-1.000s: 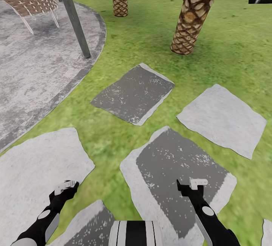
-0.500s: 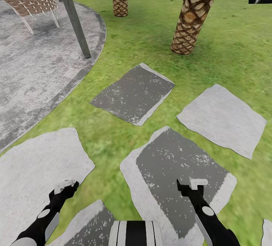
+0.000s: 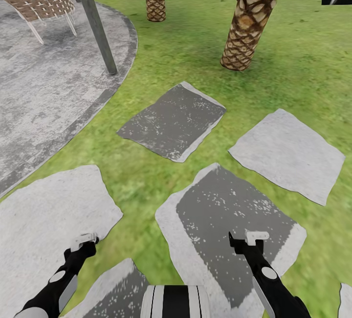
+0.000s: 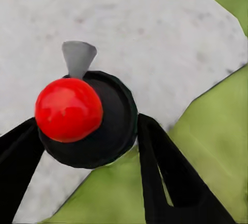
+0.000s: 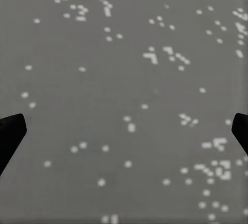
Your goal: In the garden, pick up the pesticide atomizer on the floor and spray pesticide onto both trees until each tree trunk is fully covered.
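L gripper (image 4: 88, 146) fingers clenched on pesticide atomizer (image 4: 85, 118), red knob up, carried low over paving for transit; R gripper (image 5: 124, 125) fingers spread wide, empty; mottled trunks in sight.

Black arms, grey-white round patch near each wrist. Left gripper (image 3: 84, 240), right gripper (image 3: 256, 235): black tips. Striped black-and-white trunk (image 3: 176, 301).

The pesticide atomizer (image 4: 88, 120) looked like smooth black plastic with a glossy red ball. The stepping stones (image 3: 286, 154) were matt and speckled; the palm trunk (image 3: 247, 22) was rough and scaly
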Tool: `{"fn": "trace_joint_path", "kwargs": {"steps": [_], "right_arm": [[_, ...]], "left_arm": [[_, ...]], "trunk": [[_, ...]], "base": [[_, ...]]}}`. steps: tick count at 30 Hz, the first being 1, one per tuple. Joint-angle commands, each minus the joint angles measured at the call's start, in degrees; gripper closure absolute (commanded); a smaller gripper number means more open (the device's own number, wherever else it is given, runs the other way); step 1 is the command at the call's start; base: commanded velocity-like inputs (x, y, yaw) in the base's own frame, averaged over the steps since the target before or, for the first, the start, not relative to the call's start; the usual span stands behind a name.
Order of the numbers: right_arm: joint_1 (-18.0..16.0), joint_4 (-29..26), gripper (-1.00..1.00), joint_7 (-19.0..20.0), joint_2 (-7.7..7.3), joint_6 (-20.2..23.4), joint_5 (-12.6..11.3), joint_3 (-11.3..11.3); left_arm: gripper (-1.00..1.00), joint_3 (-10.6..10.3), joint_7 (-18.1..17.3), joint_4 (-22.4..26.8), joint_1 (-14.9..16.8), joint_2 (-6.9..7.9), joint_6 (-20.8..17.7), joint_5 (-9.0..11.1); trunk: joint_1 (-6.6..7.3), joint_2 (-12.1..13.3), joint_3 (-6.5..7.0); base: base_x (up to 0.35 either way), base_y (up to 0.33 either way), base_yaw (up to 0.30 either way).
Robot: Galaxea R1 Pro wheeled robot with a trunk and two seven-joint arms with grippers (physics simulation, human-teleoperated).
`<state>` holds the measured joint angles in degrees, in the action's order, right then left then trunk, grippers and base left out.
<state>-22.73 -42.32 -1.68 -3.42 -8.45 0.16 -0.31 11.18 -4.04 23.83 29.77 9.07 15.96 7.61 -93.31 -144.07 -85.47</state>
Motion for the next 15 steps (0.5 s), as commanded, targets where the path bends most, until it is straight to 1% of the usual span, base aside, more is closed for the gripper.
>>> {"fn": "trace_joint_path", "kwargs": {"steps": [1, 15], "right_arm": [[-0.01, 0.04, -1.0, -0.17, -0.01, -0.16, 0.02, 0.05], [-0.02, 0.05, -1.0, -0.17, -0.01, -0.16, 0.02, 0.05]], "left_arm": [[1.0, 0.18, -0.36, 0.06, 0.03, -0.01, 0.12, 0.46], [1.0, 0.3, -0.36, 0.42, 0.03, 0.0, 0.17, 0.47]], "trunk": [[0.01, -0.01, -0.03], [0.01, -0.01, -0.03]], "base": [[0.0, 0.0, 0.0], [0.0, 0.0, 0.0]]}}
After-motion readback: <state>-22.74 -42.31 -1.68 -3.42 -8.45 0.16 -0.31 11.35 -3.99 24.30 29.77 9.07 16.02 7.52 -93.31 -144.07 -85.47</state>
